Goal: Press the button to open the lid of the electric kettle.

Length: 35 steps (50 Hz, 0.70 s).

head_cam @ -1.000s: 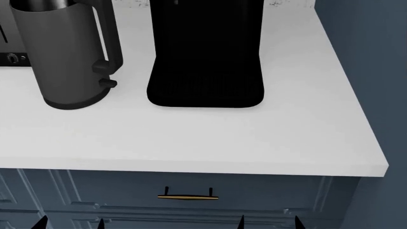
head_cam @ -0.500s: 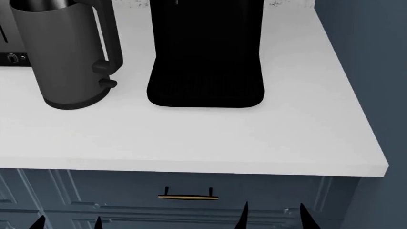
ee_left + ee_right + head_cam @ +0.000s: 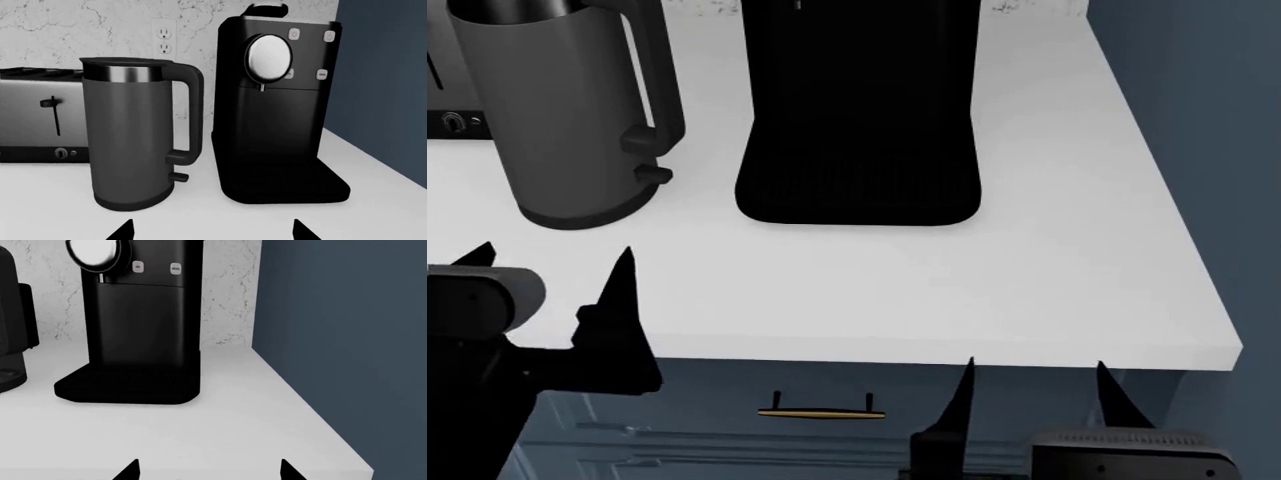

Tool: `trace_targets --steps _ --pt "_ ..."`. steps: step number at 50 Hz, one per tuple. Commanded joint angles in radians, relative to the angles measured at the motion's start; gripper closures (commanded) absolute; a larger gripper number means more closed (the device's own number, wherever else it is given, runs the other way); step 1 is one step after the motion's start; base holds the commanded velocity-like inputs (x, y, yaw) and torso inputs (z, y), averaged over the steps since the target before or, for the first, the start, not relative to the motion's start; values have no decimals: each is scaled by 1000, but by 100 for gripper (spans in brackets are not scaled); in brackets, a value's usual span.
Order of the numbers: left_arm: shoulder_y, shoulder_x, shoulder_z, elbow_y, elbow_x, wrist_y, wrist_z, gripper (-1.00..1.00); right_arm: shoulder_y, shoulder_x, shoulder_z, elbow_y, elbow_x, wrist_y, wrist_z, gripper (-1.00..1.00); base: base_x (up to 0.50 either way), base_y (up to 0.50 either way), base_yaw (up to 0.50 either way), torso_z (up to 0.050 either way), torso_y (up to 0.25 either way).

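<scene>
The electric kettle [image 3: 561,120] is a dark-grey cylinder with a flared base and a black loop handle [image 3: 657,90] bearing two small knobs; it stands upright at the counter's back left with its lid shut in the left wrist view [image 3: 133,135]. My left gripper [image 3: 550,260] is open and empty over the counter's front left, in front of the kettle and apart from it; its tips show in the left wrist view [image 3: 210,232]. My right gripper [image 3: 1034,385] is open and empty at the counter's front edge; it also shows in the right wrist view [image 3: 207,471].
A tall black coffee machine [image 3: 857,110] with white icon buttons stands right of the kettle. A silver toaster [image 3: 40,122] stands behind the kettle on the left. The white counter [image 3: 961,290] ends at a dark blue wall [image 3: 1201,120] on the right. A drawer handle [image 3: 821,412] sits below.
Both arms have risen into the head view. The left gripper has come up over the counter's front left; the right gripper has climbed to the front edge. The kettle has not moved.
</scene>
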Motion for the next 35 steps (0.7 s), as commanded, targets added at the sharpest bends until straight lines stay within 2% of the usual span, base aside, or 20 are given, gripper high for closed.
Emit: trace_targets --steps 1,3,5,7,8,9,11,13,14,15,16,17,18,35 --pt "-149 41 -86 128 -85 -332 -48 -100 -9 17 8 -21 -1 31 23 -100 0 0 0 0 0" --pt "-148 42 -92 114 -87 -322 -47 -100 -3 21 -3 -17 -2 41 18 -100 0 0 0 0 0" --pt "-183 50 -111 187 -123 -455 -66 -100 0 14 -5 -11 2 26 16 -100 0 0 0 0 0" --pt "-62 9 -73 131 -81 -258 -38 -100 18 13 -8 -13 4 34 17 -100 0 0 0 0 0" --pt "-133 33 -108 184 -108 -387 -58 -100 38 11 -6 -25 3 41 22 -100 195 0 0 0 0" --pt "-141 36 -115 190 -114 -401 -61 -100 39 12 -7 -27 4 44 22 -100 219 0 0 0 0" --pt "-98 18 -95 162 -99 -321 -51 -100 41 17 -11 -30 2 49 22 -100 229 0 0 0 0" --pt "-119 27 -110 187 -114 -369 -60 -100 42 21 -16 -30 -3 51 24 -100 229 0 0 0 0" --pt "-110 13 -90 177 -108 -358 -63 -100 192 54 86 -180 147 201 30 -100 500 0 0 0 0" --pt "-106 13 -88 175 -109 -354 -64 -100 342 -96 123 -253 -3 351 -120 -100 500 0 0 0 0" --pt "-105 13 -87 176 -110 -355 -66 -100 396 -108 121 -293 -153 501 -268 -100 500 0 0 0 0" --pt "-106 14 -86 179 -113 -360 -69 -100 395 -105 116 -295 -208 651 -265 -100 500 0 0 0 0" --pt "-108 17 -91 182 -116 -367 -72 -100 394 -109 120 -295 -204 685 -265 -100 500 0 0 0 0" --pt "-117 10 -112 199 -153 -382 -93 -100 404 -102 124 -362 -193 757 -247 -100 500 0 0 0 0"
